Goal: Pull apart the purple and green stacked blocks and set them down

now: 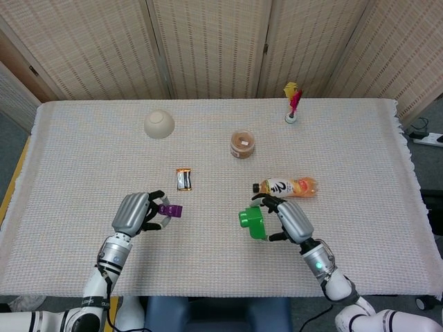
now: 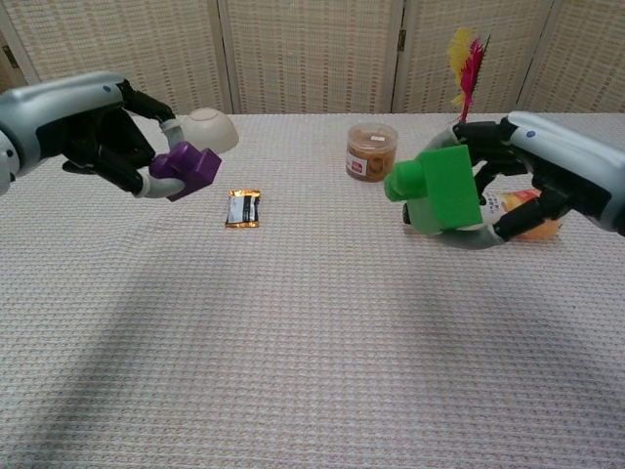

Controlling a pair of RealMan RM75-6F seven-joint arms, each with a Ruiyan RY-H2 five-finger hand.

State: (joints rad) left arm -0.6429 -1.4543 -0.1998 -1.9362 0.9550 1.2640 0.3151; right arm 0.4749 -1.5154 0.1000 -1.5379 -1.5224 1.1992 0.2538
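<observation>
The two blocks are apart, one in each hand, both above the table. My left hand (image 1: 133,214) (image 2: 107,132) holds the small purple block (image 1: 169,209) (image 2: 187,170) at its fingertips, left of centre and near the front. My right hand (image 1: 292,219) (image 2: 547,171) grips the larger green block (image 1: 252,223) (image 2: 439,188), its studs pointing left, just in front of the bottle.
A drink bottle (image 1: 287,187) lies on its side right behind the green block. A small dark snack packet (image 1: 183,179) lies near the purple block. Farther back stand a brown-lidded jar (image 1: 242,144), an upturned white bowl (image 1: 158,124) and a feather shuttlecock (image 1: 292,102).
</observation>
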